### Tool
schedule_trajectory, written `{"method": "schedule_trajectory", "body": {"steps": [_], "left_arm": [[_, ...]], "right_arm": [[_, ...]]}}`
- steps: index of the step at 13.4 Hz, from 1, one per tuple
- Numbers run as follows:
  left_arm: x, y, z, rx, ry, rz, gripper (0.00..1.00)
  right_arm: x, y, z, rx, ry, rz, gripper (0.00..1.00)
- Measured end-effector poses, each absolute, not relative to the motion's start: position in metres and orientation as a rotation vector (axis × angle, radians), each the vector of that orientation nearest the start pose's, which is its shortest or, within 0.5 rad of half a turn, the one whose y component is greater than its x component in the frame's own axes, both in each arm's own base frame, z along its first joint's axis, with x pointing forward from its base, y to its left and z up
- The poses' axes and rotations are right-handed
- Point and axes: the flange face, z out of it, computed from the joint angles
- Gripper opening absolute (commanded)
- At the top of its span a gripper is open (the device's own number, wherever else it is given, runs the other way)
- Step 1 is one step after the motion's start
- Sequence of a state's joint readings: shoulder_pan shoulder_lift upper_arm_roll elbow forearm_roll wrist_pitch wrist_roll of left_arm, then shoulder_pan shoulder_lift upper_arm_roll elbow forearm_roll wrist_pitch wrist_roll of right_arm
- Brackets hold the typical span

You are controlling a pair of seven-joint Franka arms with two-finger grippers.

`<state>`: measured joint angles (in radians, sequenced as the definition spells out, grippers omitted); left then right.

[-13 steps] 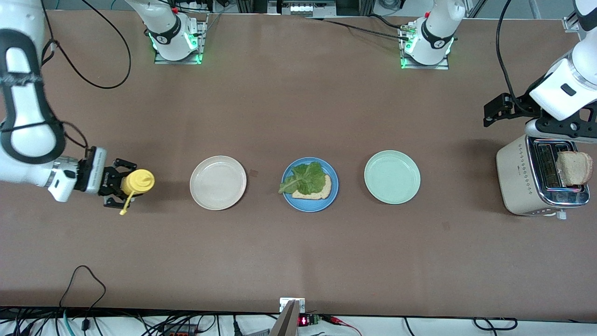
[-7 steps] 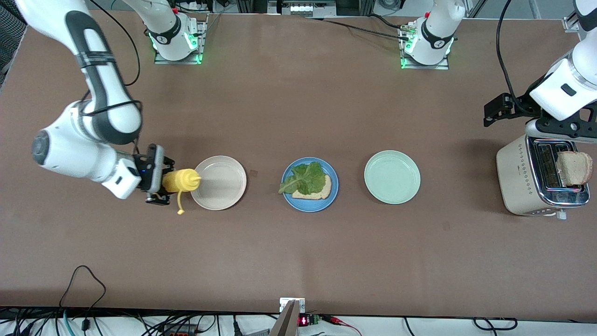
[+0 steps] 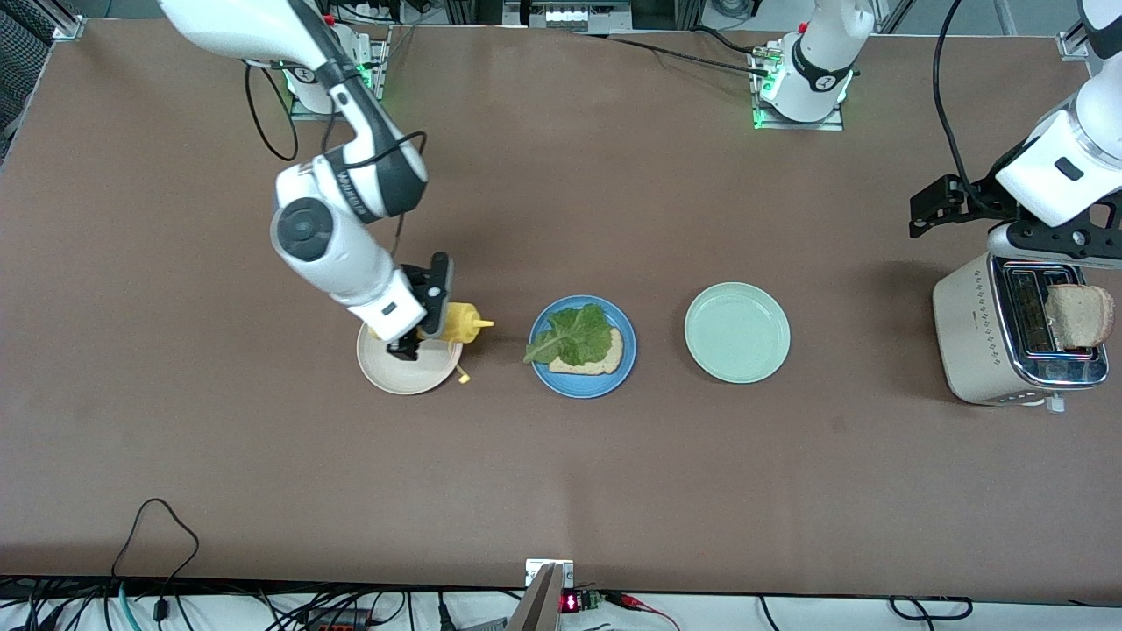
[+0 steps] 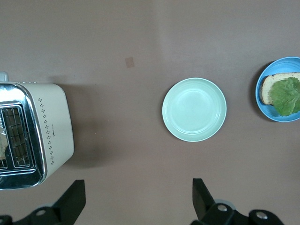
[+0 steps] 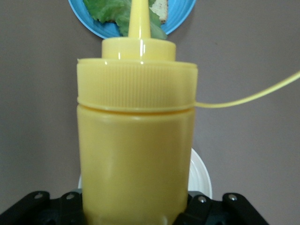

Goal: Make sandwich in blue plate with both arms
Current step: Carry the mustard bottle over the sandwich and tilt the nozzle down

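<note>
The blue plate [image 3: 578,388] at mid-table holds one bread slice [image 3: 607,359] with a green lettuce leaf [image 3: 574,337] on it. A second bread slice [image 3: 1080,315] stands in the toaster [image 3: 973,333]. My right gripper [image 3: 421,337] is shut on a yellow squeeze bottle [image 3: 456,324] over the cream plate [image 3: 386,372]. The bottle lies tipped, its nozzle toward the blue plate [image 5: 183,14]. In the right wrist view the bottle [image 5: 136,140] fills most of the picture. My left gripper [image 4: 138,201] waits open and empty up beside the toaster [image 4: 47,126].
A pale mint-green plate [image 3: 736,333] lies between the blue plate and the toaster. The bottle's loose yellow cap [image 3: 463,378] dangles on its strap beside the cream plate. Cables run along the table edge nearest the front camera.
My right arm has swung the yellow bottle from its end of the table to above the cream plate, turning its nozzle toward the blue plate. The left arm has not moved.
</note>
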<state>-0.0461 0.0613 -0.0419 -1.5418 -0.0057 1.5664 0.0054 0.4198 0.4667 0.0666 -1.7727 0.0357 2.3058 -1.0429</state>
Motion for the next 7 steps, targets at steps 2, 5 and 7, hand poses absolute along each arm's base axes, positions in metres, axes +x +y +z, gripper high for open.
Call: {"method": "schedule_trajectory", "body": {"steps": [2, 5, 7], "left_arm": [[0.57, -0.05, 0.603, -3.144, 0.146, 0.058, 1.0], [0.57, -0.049, 0.603, -3.144, 0.144, 0.059, 1.0], [0.57, -0.049, 0.603, -3.144, 0.144, 0.059, 1.0]], "right_arm": [[0.578, 0.343, 0.291, -2.29, -2.145, -0.103, 0.0], [0.571, 0.382, 0.26, -2.336, -2.169, -0.062, 0.0], [0.569, 0.393, 0.246, -2.356, -2.173, -0.045, 0.0]]}}
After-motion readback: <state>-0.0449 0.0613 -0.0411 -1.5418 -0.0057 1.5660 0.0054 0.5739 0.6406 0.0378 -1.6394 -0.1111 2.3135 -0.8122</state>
